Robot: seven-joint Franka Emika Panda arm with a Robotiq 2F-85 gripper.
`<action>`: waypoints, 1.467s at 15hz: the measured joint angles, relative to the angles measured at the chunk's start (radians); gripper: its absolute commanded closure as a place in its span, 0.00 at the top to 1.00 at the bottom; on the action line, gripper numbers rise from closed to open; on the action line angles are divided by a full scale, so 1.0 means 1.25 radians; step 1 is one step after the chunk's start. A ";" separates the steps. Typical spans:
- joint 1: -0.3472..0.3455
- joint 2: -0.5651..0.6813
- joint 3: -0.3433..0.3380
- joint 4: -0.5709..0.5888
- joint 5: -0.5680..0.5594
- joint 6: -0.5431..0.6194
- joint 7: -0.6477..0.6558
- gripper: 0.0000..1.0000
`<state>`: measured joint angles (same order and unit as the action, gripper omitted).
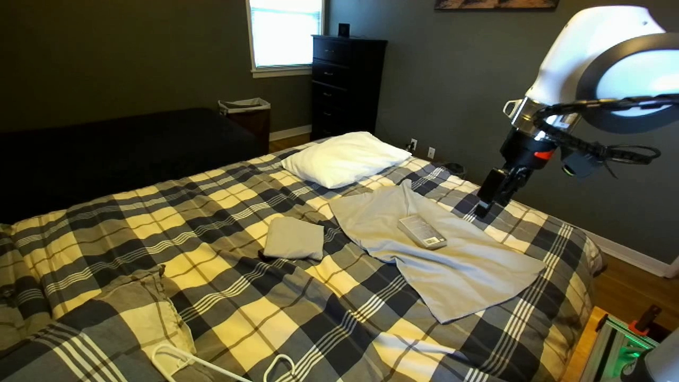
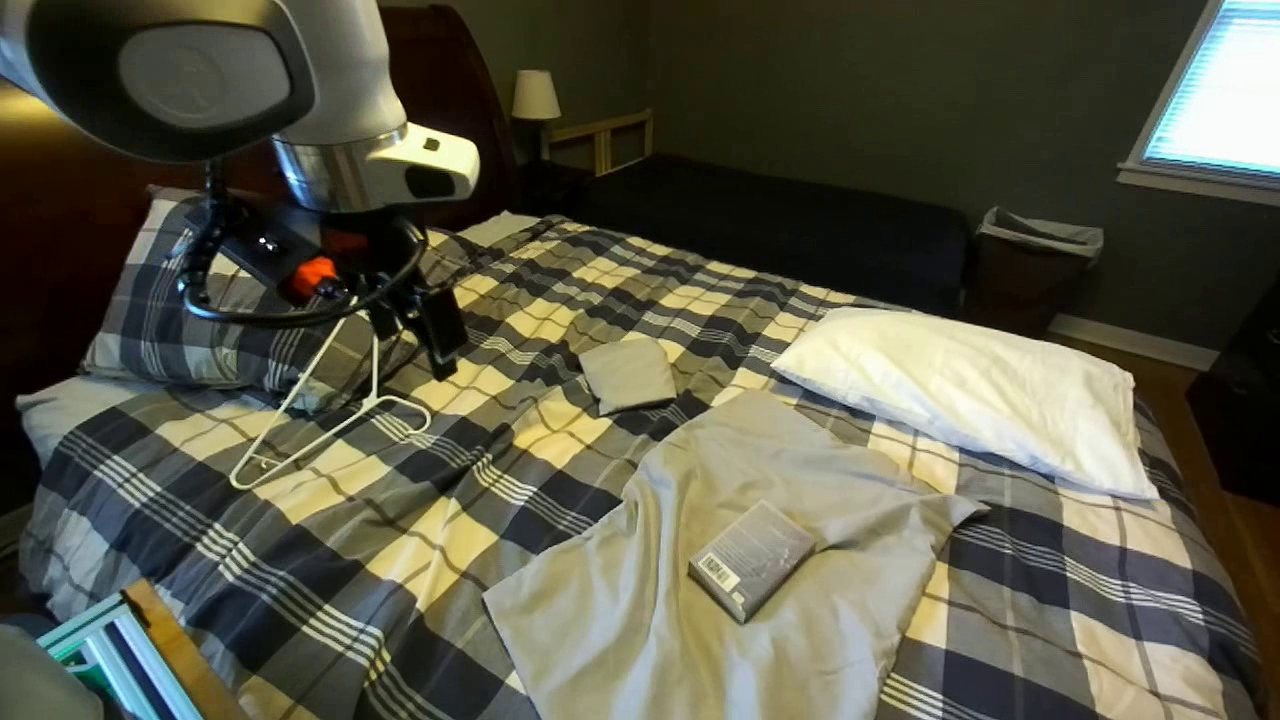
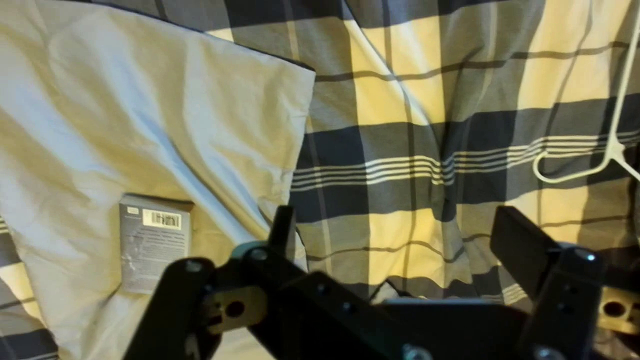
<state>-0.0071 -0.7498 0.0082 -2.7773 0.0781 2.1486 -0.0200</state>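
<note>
Grey cloth (image 3: 135,135), creased, seemingly thin

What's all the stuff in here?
Bedspread: one, navy, grey, cream, centre
Spread cloth: one, grey, on bedspread
Box: one, grey, on spread cloth
Folded cloth: one, grey, on bedspread
Hanger: one, white, on bedspread
Plain pillow: one, white, on bedspread
Headboard: one, brown, bedspread's end
Plaid pillow: at least one, navy, grey, by headboard
Second bed: one, black, beyond bedspread
Hamper: one, brown, by second bed
Dresser: one, black, corner
Window: one, white, by dresser
Lamp: one, white, past headboard
Picture: one, brownish, wall
Frame: one, silvery, beside bedspread
Arm: one, mostly white, overhead
Gripper: one, black, open, above bedspread
</note>
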 measured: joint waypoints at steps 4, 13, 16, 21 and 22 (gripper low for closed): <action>-0.044 0.118 0.004 0.000 -0.087 0.042 0.003 1.00; -0.108 0.501 0.003 -0.003 -0.278 0.420 0.066 1.00; -0.107 0.633 0.000 -0.002 -0.284 0.512 0.124 1.00; -0.116 0.722 0.041 0.007 -0.147 0.557 0.061 1.00; -0.111 0.722 0.035 0.009 -0.147 0.557 0.061 1.00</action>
<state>-0.1456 0.1525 0.0513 -2.7665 -0.1053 2.8453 0.0567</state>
